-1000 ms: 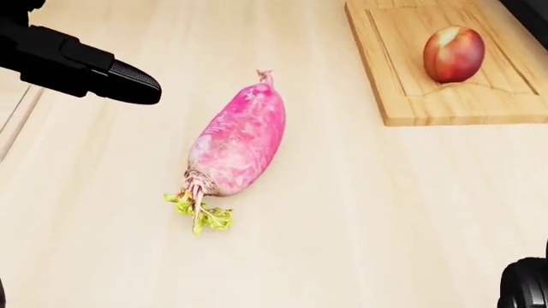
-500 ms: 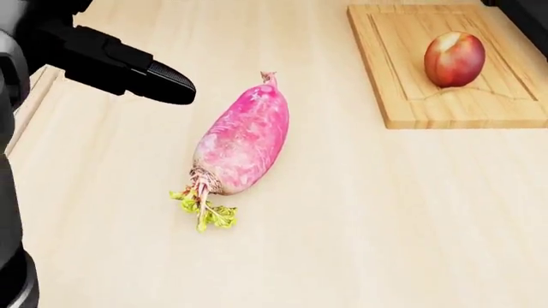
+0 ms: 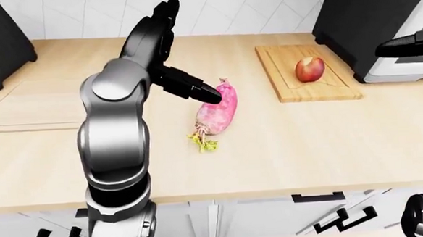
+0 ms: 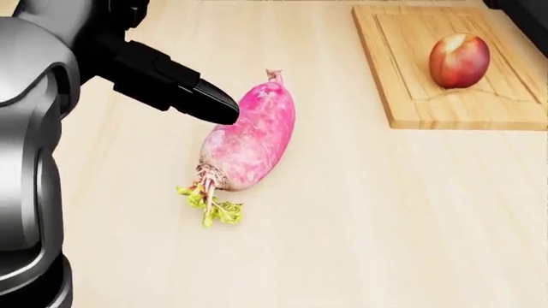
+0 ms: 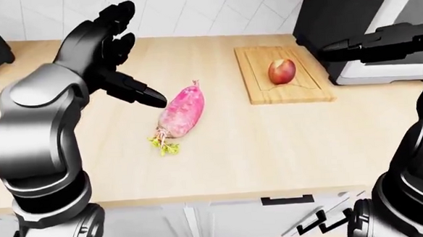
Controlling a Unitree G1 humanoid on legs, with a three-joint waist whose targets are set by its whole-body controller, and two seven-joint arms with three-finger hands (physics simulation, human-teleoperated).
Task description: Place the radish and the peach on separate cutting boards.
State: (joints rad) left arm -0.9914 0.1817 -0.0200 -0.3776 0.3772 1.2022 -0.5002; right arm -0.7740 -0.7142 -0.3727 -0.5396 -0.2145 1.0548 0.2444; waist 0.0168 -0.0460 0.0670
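My left hand [image 5: 110, 45] hung just left of the radish [image 4: 250, 136], fingers [image 4: 205, 102] spread, one tip nearly touching. The peach [image 4: 459, 60] sat on its cutting board [image 4: 411, 96]. I judged wrapping the radish's thick middle safest.

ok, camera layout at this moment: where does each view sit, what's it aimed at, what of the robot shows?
Head view: on the head, pitched steeply down at the counter; radish, peach on the cutting board; left hand enters from the left.
Left-eye view: shallower pitch over the counter to the wall; left arm fills the left.
Right-eye view: nearly the same, offset; right hand near the dark appliance.
Shared: radish, peach, board.
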